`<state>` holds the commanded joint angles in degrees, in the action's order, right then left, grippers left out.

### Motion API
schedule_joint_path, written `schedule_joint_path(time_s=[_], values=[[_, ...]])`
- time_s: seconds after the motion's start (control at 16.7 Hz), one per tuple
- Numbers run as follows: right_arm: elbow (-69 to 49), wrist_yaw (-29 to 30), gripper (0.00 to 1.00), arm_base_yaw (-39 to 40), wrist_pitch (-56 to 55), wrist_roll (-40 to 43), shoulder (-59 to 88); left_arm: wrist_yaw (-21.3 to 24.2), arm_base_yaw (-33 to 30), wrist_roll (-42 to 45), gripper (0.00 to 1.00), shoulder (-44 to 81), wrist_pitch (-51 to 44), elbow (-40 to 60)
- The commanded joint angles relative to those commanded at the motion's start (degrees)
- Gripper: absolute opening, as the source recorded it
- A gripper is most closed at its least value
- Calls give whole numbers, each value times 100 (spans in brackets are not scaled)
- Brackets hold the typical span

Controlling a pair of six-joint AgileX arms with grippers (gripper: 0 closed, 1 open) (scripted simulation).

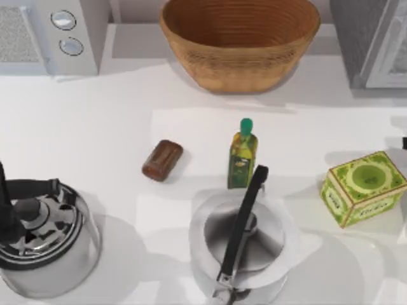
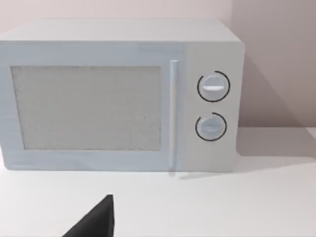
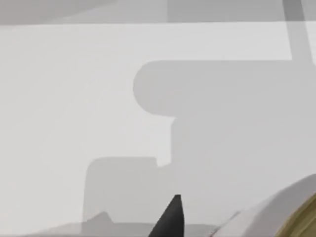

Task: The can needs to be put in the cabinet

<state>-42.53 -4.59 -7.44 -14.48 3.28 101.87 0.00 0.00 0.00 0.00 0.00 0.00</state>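
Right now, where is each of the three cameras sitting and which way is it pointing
Top view: above the table, looking down on the can, oil bottle, basket, two kettles and green box, with the cabinet at the far right; a dark right-arm part shows at the right edge.
Left wrist view: low over the tabletop, facing the microwave; one dark fingertip shows.
Right wrist view: facing bare tabletop and shadows; one dark fingertip shows.
Shared: the microwave appears in the top and left wrist views.
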Motion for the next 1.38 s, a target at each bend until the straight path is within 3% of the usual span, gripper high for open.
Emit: schedule_joint_path(time_s=[0.36,0.66,1.14,1.38], values=[[-1192,-252,0,42,1996,-28,-923,0,0,0,100,0,0,0],[-1812,13,0,123,3446,-14,-1642,0,0,0,100,0,0,0],[-1821,87,0,129,3620,-11,-1755,0,0,0,100,0,0,0],[-1791,162,0,244,3806,-47,-2593,0,0,0,100,0,0,0]])
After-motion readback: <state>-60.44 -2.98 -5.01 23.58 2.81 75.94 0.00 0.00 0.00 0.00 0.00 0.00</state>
